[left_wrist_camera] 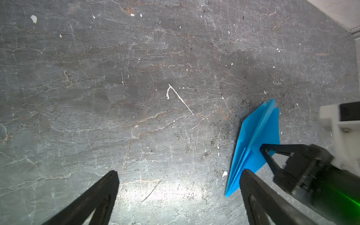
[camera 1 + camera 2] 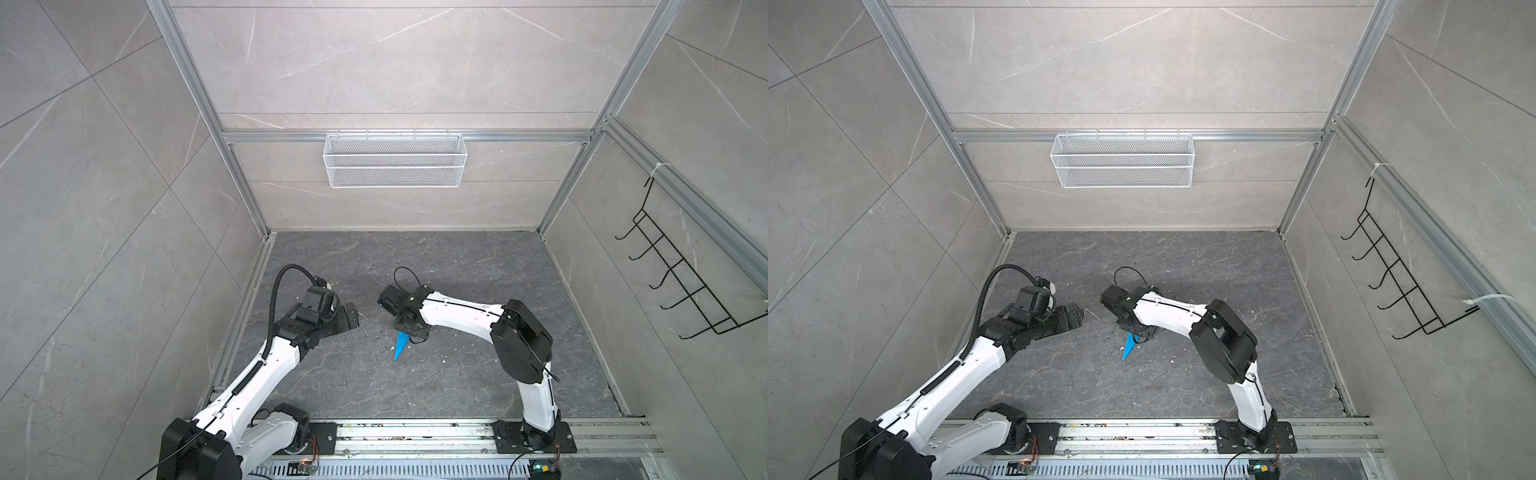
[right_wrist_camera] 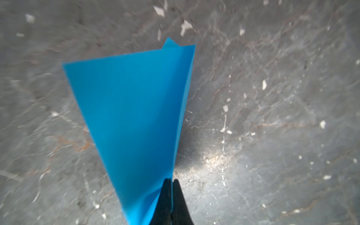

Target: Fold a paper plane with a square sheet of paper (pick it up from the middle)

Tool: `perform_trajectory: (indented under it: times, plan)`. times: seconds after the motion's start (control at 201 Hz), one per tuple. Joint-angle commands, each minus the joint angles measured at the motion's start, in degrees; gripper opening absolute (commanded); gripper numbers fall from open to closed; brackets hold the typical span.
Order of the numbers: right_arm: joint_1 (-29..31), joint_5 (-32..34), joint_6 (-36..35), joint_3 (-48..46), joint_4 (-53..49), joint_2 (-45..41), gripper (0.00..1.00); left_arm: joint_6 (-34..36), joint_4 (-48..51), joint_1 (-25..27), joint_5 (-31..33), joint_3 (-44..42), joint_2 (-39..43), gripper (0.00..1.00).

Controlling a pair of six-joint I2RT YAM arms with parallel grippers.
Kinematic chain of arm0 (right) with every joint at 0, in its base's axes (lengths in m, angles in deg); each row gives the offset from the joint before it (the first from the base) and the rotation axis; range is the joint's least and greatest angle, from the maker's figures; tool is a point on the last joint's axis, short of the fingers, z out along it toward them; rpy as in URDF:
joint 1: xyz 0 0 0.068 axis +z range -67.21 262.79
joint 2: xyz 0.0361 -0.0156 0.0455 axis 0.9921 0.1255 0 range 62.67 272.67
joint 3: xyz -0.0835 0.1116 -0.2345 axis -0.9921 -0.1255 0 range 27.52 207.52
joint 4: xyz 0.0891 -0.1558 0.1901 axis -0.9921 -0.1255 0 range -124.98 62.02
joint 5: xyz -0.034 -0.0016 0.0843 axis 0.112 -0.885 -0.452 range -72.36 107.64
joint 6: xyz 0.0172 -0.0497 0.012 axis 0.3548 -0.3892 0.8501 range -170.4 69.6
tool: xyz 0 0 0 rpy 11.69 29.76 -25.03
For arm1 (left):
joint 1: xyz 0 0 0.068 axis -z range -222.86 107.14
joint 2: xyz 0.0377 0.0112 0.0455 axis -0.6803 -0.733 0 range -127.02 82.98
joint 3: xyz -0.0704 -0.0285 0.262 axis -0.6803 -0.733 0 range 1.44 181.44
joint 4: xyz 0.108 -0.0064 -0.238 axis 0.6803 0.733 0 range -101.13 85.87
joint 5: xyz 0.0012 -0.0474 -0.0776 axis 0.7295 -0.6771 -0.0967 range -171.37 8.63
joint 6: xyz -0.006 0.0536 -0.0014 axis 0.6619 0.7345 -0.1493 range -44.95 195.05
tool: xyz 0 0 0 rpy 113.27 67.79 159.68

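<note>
Grey tiled walls [image 2: 395, 62], dark floor [image 2: 478, 270] (white-flecked).

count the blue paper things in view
1: the paper plane, pinched in the right gripper near the middle of the table. More could hide under the right arm.

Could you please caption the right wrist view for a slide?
Right pincer shut on folded bright blue paper plane; grey stone tabletop behind.
</note>
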Motion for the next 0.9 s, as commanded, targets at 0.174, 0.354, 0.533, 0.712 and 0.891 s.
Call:
perform_trajectory:
  times: [0.174,0.354,0.533,0.712,0.891]
  plan:
    - [-0.7,-8.8,-20.2,-12.7,26.3,-13.7,0.00,-0.9,0.4,-0.9,-1.2,-0.4,1.0,1.00]
    - [-1.3,-20.4,-24.0,-21.4,41.3,-14.8,0.00,-1.4,-2.3,-1.4,-6.6,-0.7,1.2,0.99]
    - [-3.1,-27.6,-23.3,-29.6,56.3,-14.3,0.00,-2.6,-6.4,-1.3,-14.8,-1.3,0.0,0.97]
    - [-5.8,-32.4,-23.3,-35.2,64.6,-12.5,0.01,-8.4,-13.9,0.8,-22.1,-4.1,-2.3,0.91]
    - [-7.2,-34.9,-23.2,-37.2,67.2,-11.0,0.02,-13.3,-16.3,9.3,-16.5,-3.9,-5.0,0.81]
